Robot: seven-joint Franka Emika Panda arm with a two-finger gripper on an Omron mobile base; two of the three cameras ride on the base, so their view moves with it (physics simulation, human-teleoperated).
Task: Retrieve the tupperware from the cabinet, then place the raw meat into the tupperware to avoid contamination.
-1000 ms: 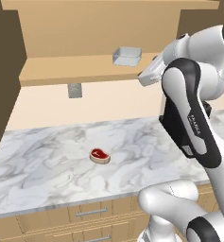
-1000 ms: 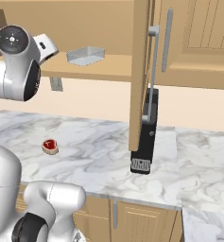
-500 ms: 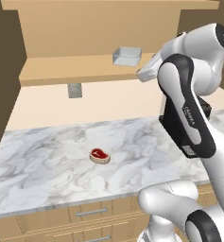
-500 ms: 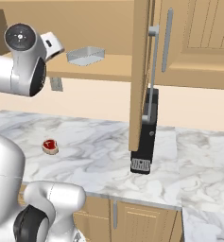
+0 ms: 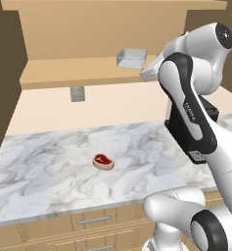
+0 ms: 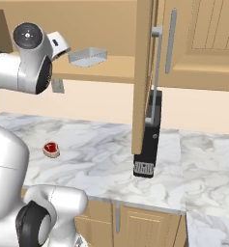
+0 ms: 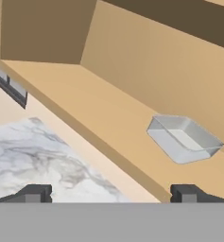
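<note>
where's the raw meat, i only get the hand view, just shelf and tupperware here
Observer: The raw meat lies flat on the marble counter, below the cabinet shelf and apart from everything else.
Operator: is the cabinet door out of the way
Observer: Yes, the door stands swung open, edge-on in the right base view, right of the tupperware.
Operator: anything else on the counter
Observer: A black coffee machine stands upright just behind that open door.
Operator: jaws holding anything
Observer: No, they stand open and empty, short of the tupperware.
</note>
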